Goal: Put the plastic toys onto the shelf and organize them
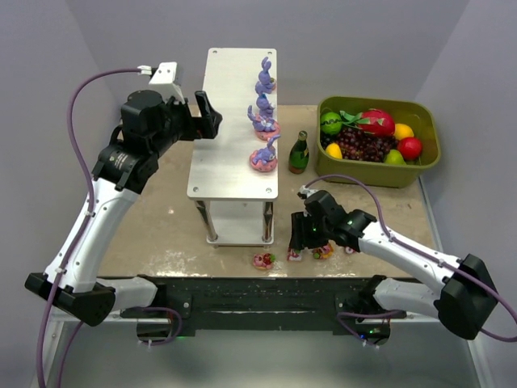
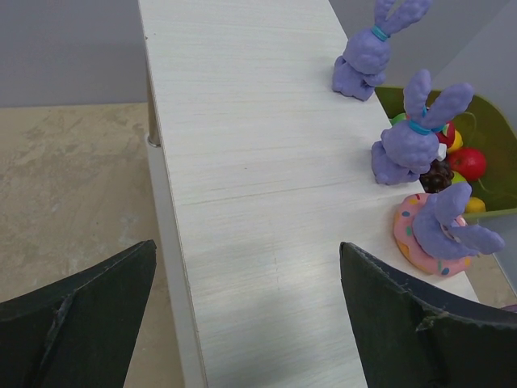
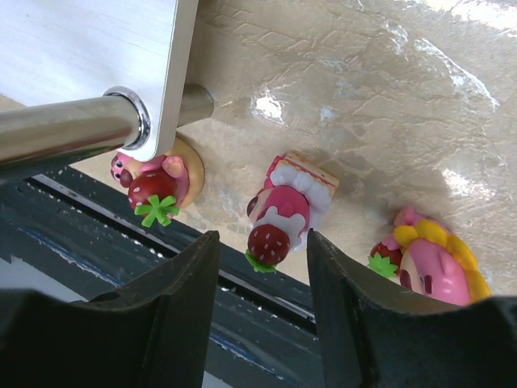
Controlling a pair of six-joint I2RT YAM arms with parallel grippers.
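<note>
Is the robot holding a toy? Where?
Nothing held yet. The right gripper straddles the middle pink strawberry figurine without touching; the left gripper is open, empty.

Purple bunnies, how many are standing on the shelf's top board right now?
4. All stand along the right edge of the shelf top board: the far bunny, the two middle bunnies and the near bunny. The lower tier is mostly hidden, so it might hold more.

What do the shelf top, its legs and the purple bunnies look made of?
Shelf top: pale matte board with fine grain lines, possibly laminate. Leg: polished metal tube, bright reflections. Purple bunnies: matte moulded plastic, probably; lumpy, uniform colour.
</note>
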